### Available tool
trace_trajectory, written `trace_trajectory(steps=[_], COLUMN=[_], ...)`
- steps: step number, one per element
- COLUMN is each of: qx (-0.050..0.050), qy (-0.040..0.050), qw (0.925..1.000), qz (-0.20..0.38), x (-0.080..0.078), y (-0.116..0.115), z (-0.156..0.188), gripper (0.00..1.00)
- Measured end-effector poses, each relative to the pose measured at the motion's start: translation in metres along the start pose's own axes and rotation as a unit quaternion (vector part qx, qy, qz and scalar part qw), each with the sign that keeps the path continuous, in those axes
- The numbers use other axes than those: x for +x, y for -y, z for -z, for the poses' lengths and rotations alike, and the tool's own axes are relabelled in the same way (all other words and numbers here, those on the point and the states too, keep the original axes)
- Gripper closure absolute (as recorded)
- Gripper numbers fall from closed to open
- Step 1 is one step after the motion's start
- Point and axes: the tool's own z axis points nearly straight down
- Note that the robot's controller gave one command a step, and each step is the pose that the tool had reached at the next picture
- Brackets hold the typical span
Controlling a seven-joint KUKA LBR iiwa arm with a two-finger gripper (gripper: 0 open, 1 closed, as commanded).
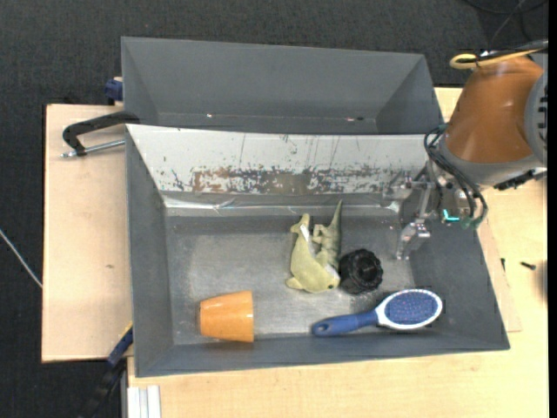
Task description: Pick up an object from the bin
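Grey bin point(261, 85) has the gripper point(412, 238), state unclear, near black round object point(360, 270).

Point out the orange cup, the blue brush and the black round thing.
orange cup point(228, 317): camera view, its side wall.
blue brush point(412, 309): camera view, its bristle head.
black round thing point(359, 270): camera view, its middle.

The arm point(522, 138) comes in from the right, its wrist under an orange cover point(489, 111), with cables point(468, 209) looping just below. The gripper point(414, 238) hangs from the wrist, pointing downward and leaning slightly to the left.
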Motion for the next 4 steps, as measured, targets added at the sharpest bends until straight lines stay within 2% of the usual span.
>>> trace_trajectory(steps=[1, 2, 3, 4], qx=[0.001, 0.001, 0.003, 0.005], qy=[0.0074, 0.0044, 0.0086, 0.0069], qw=[0.9989, 0.9988, 0.9877, 0.947], qz=[0.047, 0.049, 0.156, 0.321], x=[0.029, 0.029, 0.059, 0.055], y=[-0.058, -0.059, -0.045, 0.014], z=[-0.056, -0.056, 0.05, 0.093], gripper=[0.0, 1.0, 1.0, 1.0])
